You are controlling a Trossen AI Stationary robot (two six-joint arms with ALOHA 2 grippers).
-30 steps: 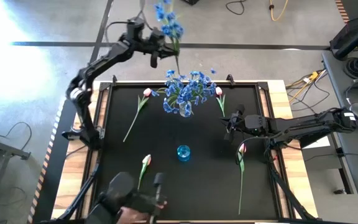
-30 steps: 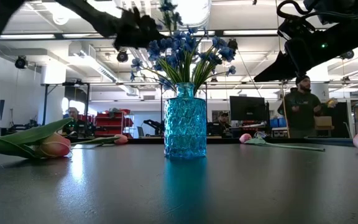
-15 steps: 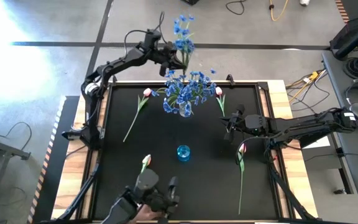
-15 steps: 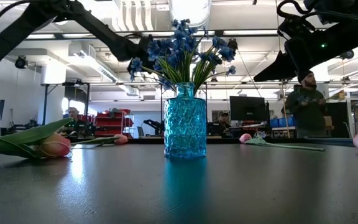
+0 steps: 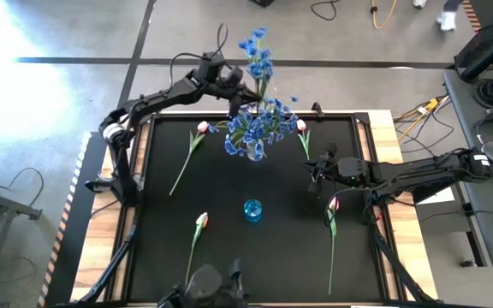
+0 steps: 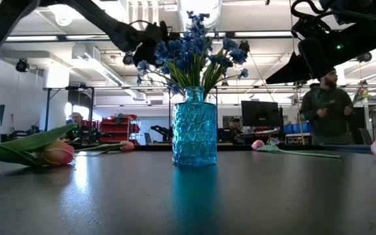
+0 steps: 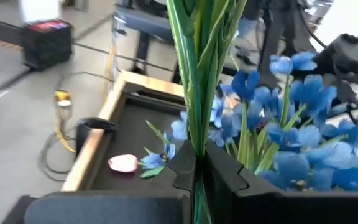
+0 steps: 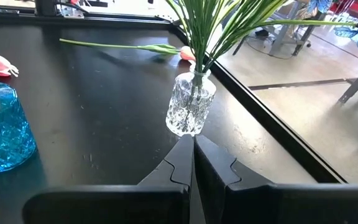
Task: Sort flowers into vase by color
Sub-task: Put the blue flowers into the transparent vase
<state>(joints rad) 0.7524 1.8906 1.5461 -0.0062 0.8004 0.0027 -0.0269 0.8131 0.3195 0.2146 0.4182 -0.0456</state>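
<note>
- The counter [image 5: 229, 248] carries a clear vase [image 5: 255, 152] of blue flowers [image 5: 268, 120] at 12 o'clock.
- A blue vase [image 5: 252, 210] stands at centre, with pink tulips [image 5: 200, 221] lying around it.
- The left gripper [image 5: 245, 97], fingers pinching a blue spray [image 5: 258, 53], hangs above the clear vase.
- The right gripper [image 5: 317, 169] hovers at 3 o'clock, fingers pressed together.

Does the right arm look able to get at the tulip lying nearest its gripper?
Probably yes. The tulip lies uncovered close by the right gripper, with nothing between them. The gripper is shut, so its jaws would have to open first.
</note>
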